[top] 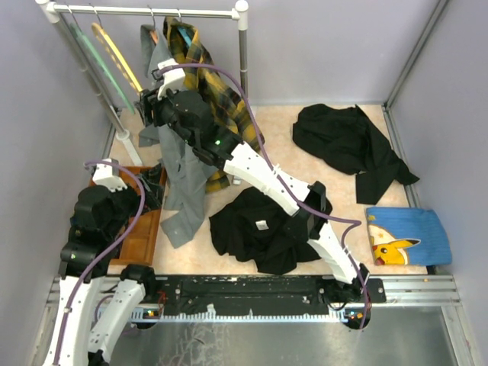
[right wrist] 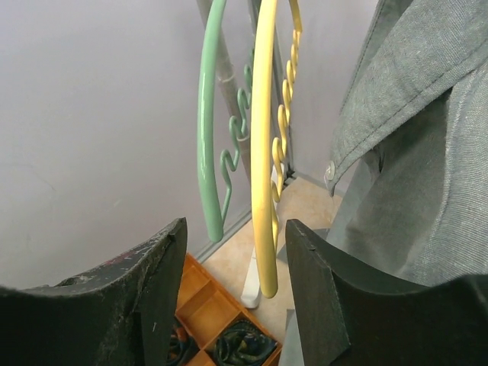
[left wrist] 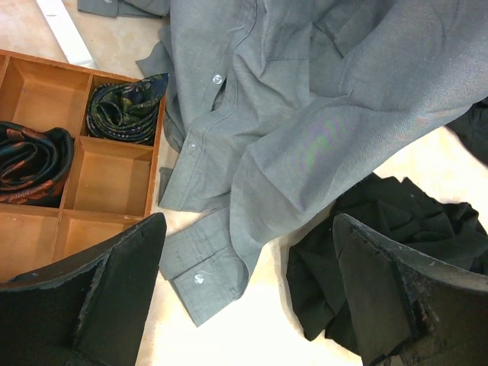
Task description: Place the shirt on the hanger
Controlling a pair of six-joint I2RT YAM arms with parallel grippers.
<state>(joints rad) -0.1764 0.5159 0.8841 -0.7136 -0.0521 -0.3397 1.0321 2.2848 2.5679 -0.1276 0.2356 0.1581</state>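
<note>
Shirt [top: 255, 229], black with a white label, lies crumpled on the bench [top: 282, 126] near the arms' bases. The yellow hanger [top: 120, 59] hangs on the rack [top: 152, 11] beside a green hanger [top: 97, 65], with the right hand [top: 146, 107] at its lower end.

Left wrist view: the left hand [left wrist: 248, 229] is spread wide above a grey shirt [left wrist: 305, 114] and holds nothing.

Right wrist view: the right hand's jaws stand partly apart, with the yellow hanger in the gap, unclamped.

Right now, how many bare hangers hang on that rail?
2: the pale green hanger and the yellow hanger, side by side leftmost on the rail. The grey shirt and plaid shirt may hide more.
</note>
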